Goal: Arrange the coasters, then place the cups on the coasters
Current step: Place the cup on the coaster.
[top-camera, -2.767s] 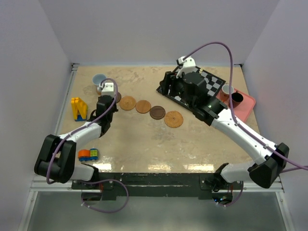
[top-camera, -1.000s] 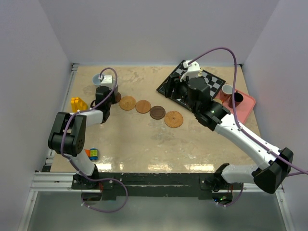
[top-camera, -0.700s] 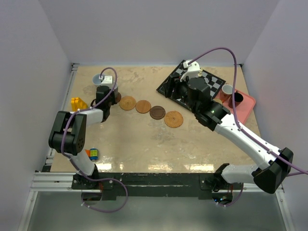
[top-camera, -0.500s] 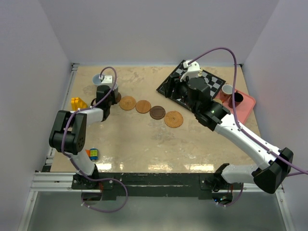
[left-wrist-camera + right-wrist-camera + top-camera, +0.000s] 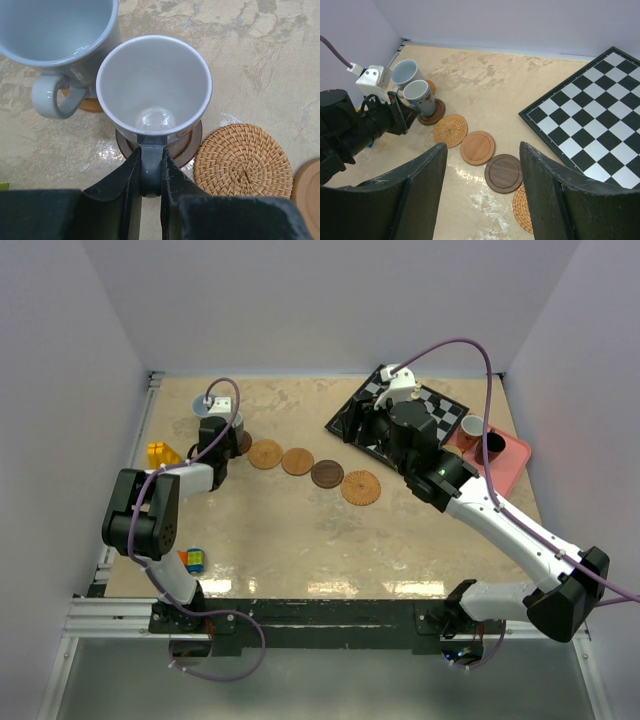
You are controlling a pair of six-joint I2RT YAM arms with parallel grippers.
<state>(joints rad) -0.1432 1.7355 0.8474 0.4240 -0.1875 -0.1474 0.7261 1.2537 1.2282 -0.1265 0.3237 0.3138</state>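
**Left pincer (image 5: 150,167) pinches grey-white cup (image 5: 154,85) by its handle**

The cup stands on a dark brown coaster (image 5: 187,147), with a woven coaster (image 5: 243,161) just to its right. Behind it, close against its side, a pale blue cup (image 5: 55,30) sits on a tan coaster (image 5: 90,104). Farther right, the right pincer (image 5: 482,165) hangs spread wide above the table, beside the chessboard (image 5: 600,115).

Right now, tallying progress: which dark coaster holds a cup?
The dark coaster under the grey cup in the left hand; the other dark coaster lies bare.
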